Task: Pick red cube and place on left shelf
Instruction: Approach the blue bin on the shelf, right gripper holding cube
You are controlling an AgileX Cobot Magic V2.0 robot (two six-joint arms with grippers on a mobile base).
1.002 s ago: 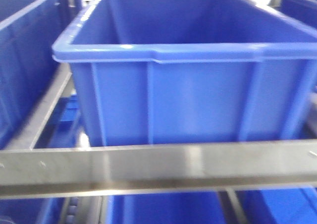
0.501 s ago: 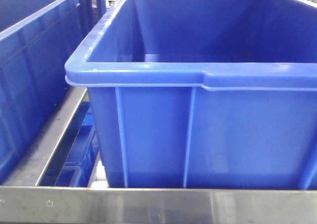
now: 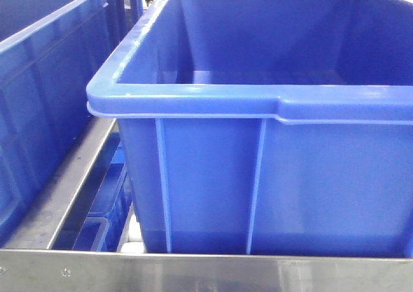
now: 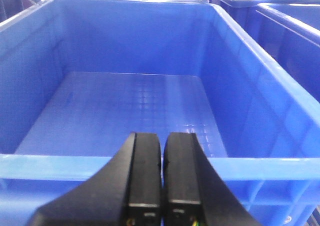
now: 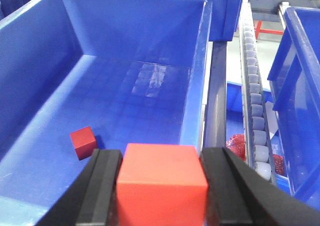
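- Right gripper [image 5: 162, 193] is clamped on the red cube [image 5: 161, 178], with pads on its left and right faces, over the near end of a blue bin [image 5: 45, 66].
- A darker second cube [image 5: 83, 141] lies on that bin's floor, apart from the held one.
- Left gripper [image 4: 162, 171] has its fingers pressed together with nothing between, above the near rim of an empty-looking bin [image 4: 245, 91].
- Front view shows a large crate [image 3: 277, 176] and part of another behind a metal rail [image 3: 206, 274].

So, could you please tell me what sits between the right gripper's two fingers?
The red cube, clamped by the right gripper, as the right wrist view shows. A second red cube lies on the bin floor beyond.
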